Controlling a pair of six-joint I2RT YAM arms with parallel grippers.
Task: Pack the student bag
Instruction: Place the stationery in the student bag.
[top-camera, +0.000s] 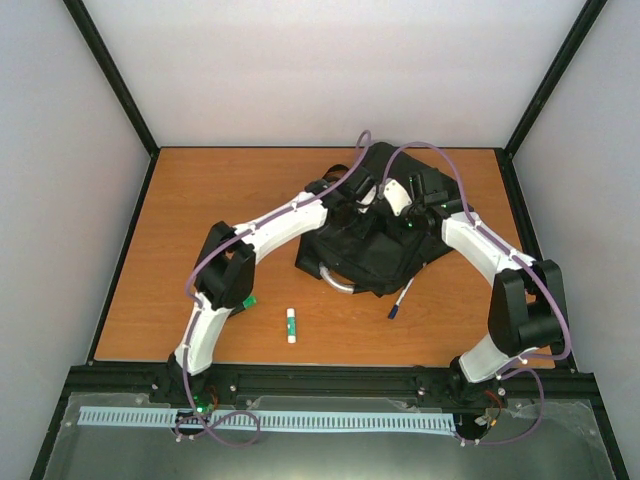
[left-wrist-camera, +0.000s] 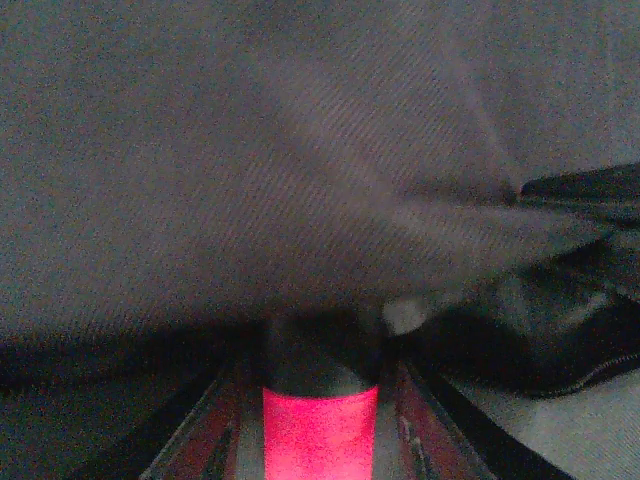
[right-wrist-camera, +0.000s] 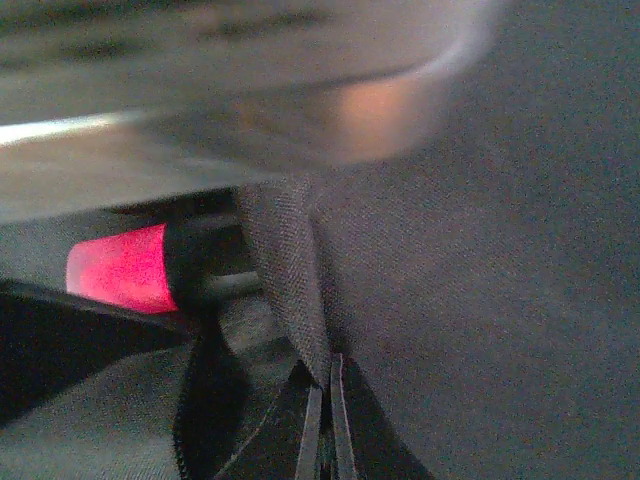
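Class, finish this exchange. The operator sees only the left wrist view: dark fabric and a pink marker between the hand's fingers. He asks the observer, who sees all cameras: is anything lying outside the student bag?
Observer: Yes. A glue stick lies on the table, nearer the arm bases than the student bag and apart from it.
Operator: Only that?
Observer: No. A pen lies at the bag's near edge, on the right arm's side.
Operator: And the other wrist view?
Observer: The right hand pinches a fold of the bag's fabric; the pink marker shows beside that fold.
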